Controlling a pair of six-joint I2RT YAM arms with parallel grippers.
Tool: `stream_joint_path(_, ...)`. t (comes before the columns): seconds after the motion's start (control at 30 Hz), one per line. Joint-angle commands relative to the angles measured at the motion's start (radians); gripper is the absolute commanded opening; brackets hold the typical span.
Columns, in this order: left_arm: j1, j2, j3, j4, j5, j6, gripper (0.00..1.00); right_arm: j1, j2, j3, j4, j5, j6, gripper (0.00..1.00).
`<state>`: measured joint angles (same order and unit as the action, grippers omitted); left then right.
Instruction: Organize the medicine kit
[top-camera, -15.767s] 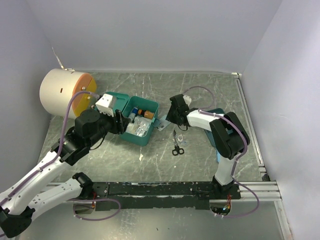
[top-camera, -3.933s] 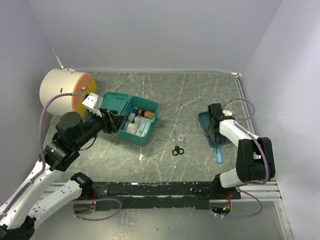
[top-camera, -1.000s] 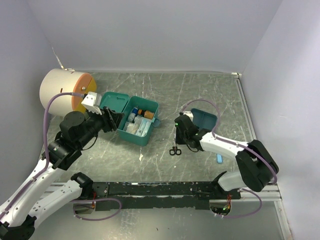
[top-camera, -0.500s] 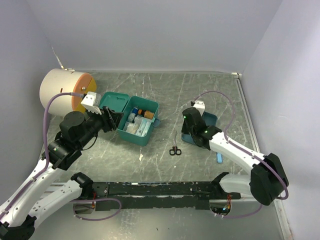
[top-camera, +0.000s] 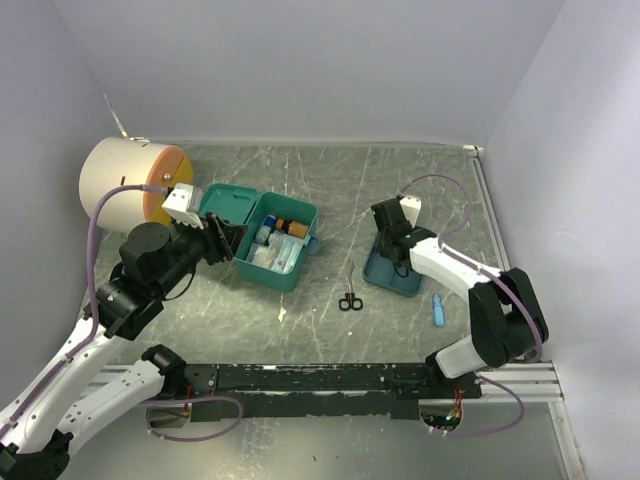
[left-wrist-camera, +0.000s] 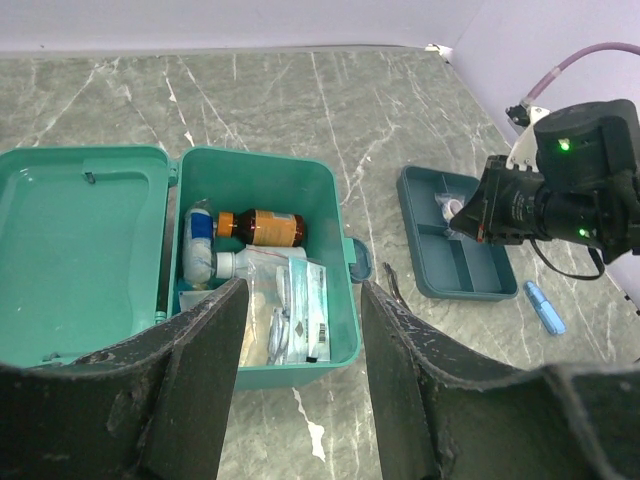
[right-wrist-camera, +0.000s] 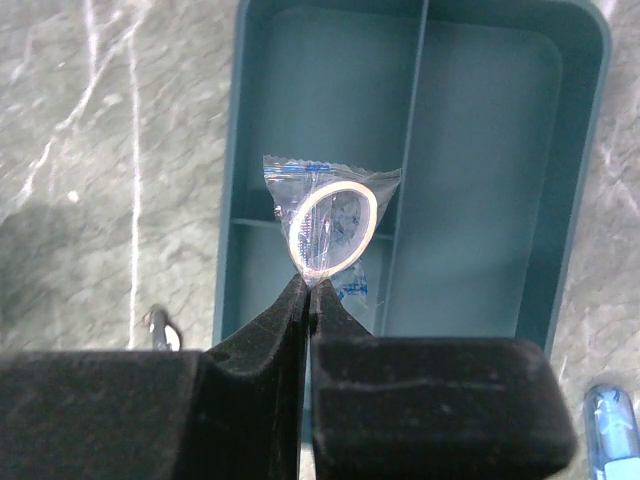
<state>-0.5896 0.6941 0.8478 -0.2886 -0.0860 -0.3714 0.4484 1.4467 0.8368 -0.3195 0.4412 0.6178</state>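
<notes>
The kit (top-camera: 278, 243) lies open on the table (top-camera: 330, 180), in front of my left arm, with its lid folded back flat on its left side. My left gripper (left-wrist-camera: 300, 300) hangs over the kit's near edge, by the hinge. Its jaws are parted with nothing between them. Looking down from that wrist I see the kit's contents: a brown bottle (left-wrist-camera: 262, 227) on its side at the far end, a white bottle (left-wrist-camera: 198, 245) with a blue label along the hinge wall, and clear sealed packs (left-wrist-camera: 300, 315) filling the near end.

Well to the right of the kit sits the tray (top-camera: 395, 270), apart from it. My right gripper (right-wrist-camera: 308, 285) is over the tray's end farthest from my bases, about level with the kit. Its jaws are pressed together on the lower edge of a small clear packet (right-wrist-camera: 325, 225) with a pale ring inside. The packet sticks out past my fingertips above the tray's crossing dividers. I cannot tell whether it touches the tray.

A pair of scissors (top-camera: 348, 298) lies between the kit and the tray, nearer my bases than either. A small blue vial (top-camera: 438, 308) lies further right of the kit, past the tray's near right corner. Left of the kit and further back stands the cream cylinder (top-camera: 125, 185), close to the open lid.
</notes>
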Motion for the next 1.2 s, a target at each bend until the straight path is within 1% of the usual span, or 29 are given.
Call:
stream_joint_path(0.0,0.002,0.003,0.000,0.020,-0.003,-0.001,0.60,-0.047,0.076,0.067,0.034,0.028,-0.029,0.00)
stream_joint_path(0.13,0.003,0.003,-0.001,0.020,-0.002,-0.001,0.60,-0.069,0.164,0.113,0.073,-0.010,-0.071,0.00)
stream_joint_path(0.3,0.003,0.000,0.000,0.013,-0.007,0.000,0.60,-0.074,0.252,0.160,0.077,-0.030,-0.077,0.00)
stream_joint_path(0.43,0.004,-0.001,-0.001,0.014,-0.009,0.000,0.60,-0.078,0.281,0.160,0.095,-0.008,-0.086,0.09)
stream_joint_path(0.63,0.003,0.003,0.004,0.006,-0.006,0.002,0.60,-0.088,0.307,0.194,0.100,0.005,-0.087,0.11)
stream_joint_path(0.7,0.002,0.003,0.001,0.010,-0.005,0.002,0.60,-0.089,0.314,0.214,0.071,-0.011,-0.079,0.14)
stream_joint_path(0.8,0.002,0.004,0.005,0.006,-0.007,0.002,0.60,-0.089,0.286,0.214,0.041,-0.015,-0.059,0.25)
stream_joint_path(0.83,0.002,0.003,0.005,0.005,-0.007,0.002,0.60,-0.089,0.266,0.207,0.038,-0.011,-0.053,0.32)
stream_joint_path(0.9,0.003,0.001,0.005,0.004,-0.007,0.000,0.60,-0.090,0.224,0.193,0.032,-0.007,-0.047,0.39)
stream_joint_path(0.97,0.002,-0.001,0.003,0.008,-0.005,-0.001,0.60,-0.090,0.182,0.185,0.018,-0.008,-0.047,0.42)
stream_joint_path(1.07,0.002,-0.003,0.003,0.009,-0.004,-0.001,0.60,-0.089,0.138,0.177,-0.013,-0.026,-0.047,0.42)
stream_joint_path(1.17,0.002,-0.004,0.005,0.006,-0.005,-0.001,0.60,-0.079,0.084,0.132,-0.027,-0.090,-0.053,0.42)
